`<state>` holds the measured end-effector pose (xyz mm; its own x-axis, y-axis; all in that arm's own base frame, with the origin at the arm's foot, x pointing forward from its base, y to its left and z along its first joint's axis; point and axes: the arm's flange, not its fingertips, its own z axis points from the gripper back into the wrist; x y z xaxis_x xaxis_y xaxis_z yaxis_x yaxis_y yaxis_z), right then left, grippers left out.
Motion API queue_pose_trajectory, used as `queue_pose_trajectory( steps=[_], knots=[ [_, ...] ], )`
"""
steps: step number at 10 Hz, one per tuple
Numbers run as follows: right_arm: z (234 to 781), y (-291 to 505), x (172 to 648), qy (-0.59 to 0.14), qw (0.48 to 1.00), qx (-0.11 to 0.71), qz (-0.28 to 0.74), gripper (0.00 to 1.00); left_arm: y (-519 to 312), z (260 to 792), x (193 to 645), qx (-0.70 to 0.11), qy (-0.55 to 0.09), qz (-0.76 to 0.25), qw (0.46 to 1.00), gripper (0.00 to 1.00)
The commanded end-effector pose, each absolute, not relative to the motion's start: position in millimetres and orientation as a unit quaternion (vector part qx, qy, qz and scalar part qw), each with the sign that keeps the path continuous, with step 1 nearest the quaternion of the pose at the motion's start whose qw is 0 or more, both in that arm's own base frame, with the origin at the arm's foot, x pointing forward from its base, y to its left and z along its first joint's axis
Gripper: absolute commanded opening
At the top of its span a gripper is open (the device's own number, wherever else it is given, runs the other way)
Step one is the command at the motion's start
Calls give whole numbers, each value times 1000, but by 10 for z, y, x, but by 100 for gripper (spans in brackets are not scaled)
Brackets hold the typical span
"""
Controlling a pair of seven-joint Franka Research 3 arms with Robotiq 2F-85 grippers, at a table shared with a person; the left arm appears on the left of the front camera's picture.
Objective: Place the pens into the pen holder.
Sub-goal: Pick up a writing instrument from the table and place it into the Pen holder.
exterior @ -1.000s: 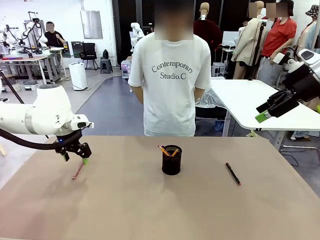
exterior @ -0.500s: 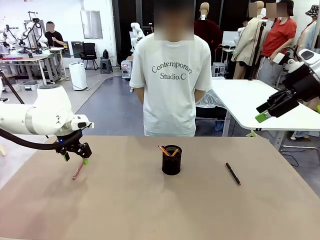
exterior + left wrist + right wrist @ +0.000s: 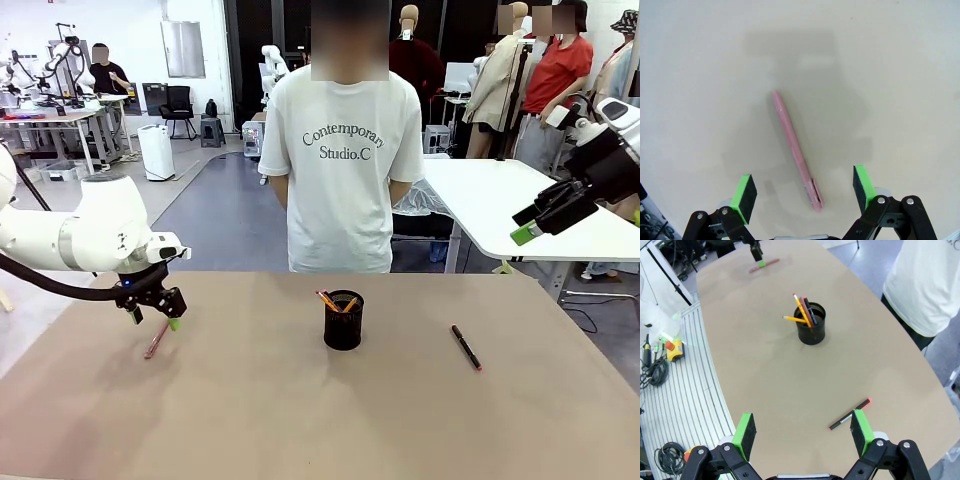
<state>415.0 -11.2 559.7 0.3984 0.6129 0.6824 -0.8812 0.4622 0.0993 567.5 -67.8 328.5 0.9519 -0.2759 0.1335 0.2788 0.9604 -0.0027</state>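
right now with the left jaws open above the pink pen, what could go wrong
1. The pink pen lies slanted, with just its end between the open left jaws; closing there may grip it off-centre, so it could swing or slip.
2. The pen holder already has pencils leaning across its mouth, which might block the pen.

the right claw [image 3: 803,426] is spread wide at the bottom edge, its green pads [image 3: 747,432] bare and nothing between them. beneath it, on the brown tabletop [image 3: 760,365], a black pen [image 3: 842,420] with a red tip lies flat, well apart from the pen holder [image 3: 811,330]. the holder stands upright with several pens [image 3: 800,307] leaning inside. at the far end the left claw [image 3: 760,262] hangs over a pinkish-red pen [image 3: 771,263]. a person's white shirt [image 3: 925,285] borders the tabletop.
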Motion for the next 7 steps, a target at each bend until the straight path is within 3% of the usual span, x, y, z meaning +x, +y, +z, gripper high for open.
queue_pose_trajectory(
  steps=[1,7],
  knots=[
    [5612,-104,4151,-296,803,236,461,100,-653,3225,5825,-9,-56,-137,989,100],
    [5612,-104,4151,-296,803,236,461,100,-638,3071,5976,-7,-39,-127,991,100]
  ],
)
